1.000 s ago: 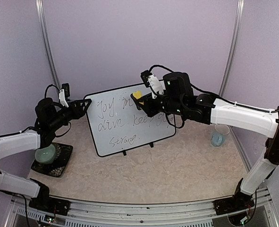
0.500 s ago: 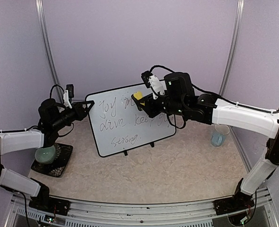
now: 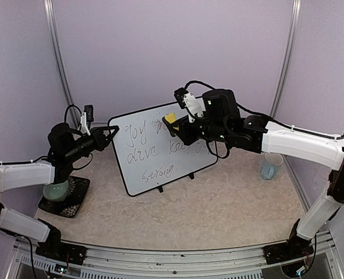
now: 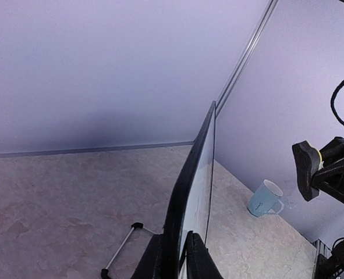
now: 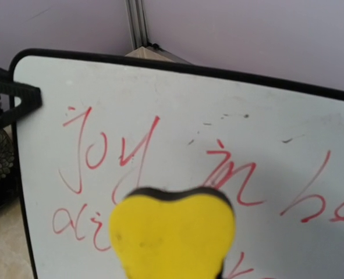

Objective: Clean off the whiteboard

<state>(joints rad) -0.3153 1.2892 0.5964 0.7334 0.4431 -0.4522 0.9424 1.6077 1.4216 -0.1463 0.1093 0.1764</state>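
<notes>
**Risks, near to far.** The left hand (image 3: 109,133) pinches only the thin frame at the upper left edge of the whiteboard (image 3: 183,165). A one-sided hold of this kind may slip, or let the board pivot on its small feet, once wiping pressure comes from the front. The board stands tilted near the middle of the worktop (image 3: 218,203), so a hard push could tip it rearward or skate it toward the wall. Handwriting covers most of the face, and a light or glancing pass would leave lines behind.

**Hands.** Left: fingers (image 4: 199,261) nearly closed, one on each side of the board's edge and touching it. Right hand (image 3: 176,125): narrow, clamped on the yellow sponge (image 5: 172,232), which hangs before the top line of writing. In the left wrist view the sponge is well clear of the face, with no contact.
</notes>
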